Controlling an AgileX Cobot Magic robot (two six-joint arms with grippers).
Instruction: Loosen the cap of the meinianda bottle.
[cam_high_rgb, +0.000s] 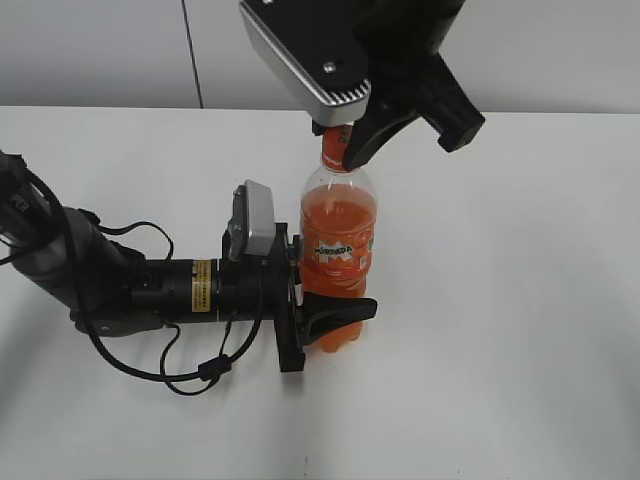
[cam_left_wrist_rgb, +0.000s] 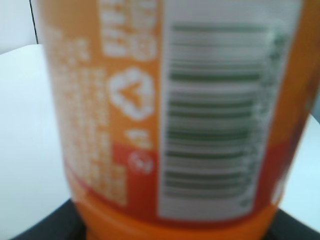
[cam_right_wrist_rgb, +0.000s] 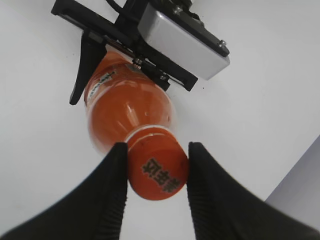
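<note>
The meinianda bottle (cam_high_rgb: 338, 250) stands upright on the white table, full of orange liquid. My left gripper (cam_high_rgb: 318, 300) is shut on its lower body from the left. The bottle's label and barcode (cam_left_wrist_rgb: 210, 115) fill the left wrist view; the jaws there are hidden. My right gripper (cam_high_rgb: 340, 140) comes down from above. In the right wrist view its two black fingers (cam_right_wrist_rgb: 157, 172) press both sides of the orange cap (cam_right_wrist_rgb: 157, 170), which has dark print on top. The bottle (cam_right_wrist_rgb: 127, 107) shows below the cap.
The white table (cam_high_rgb: 500, 320) spreads round the bottle. The left arm and its cables (cam_high_rgb: 130, 290) lie across the table's left side. A grey wall (cam_high_rgb: 100, 50) stands behind.
</note>
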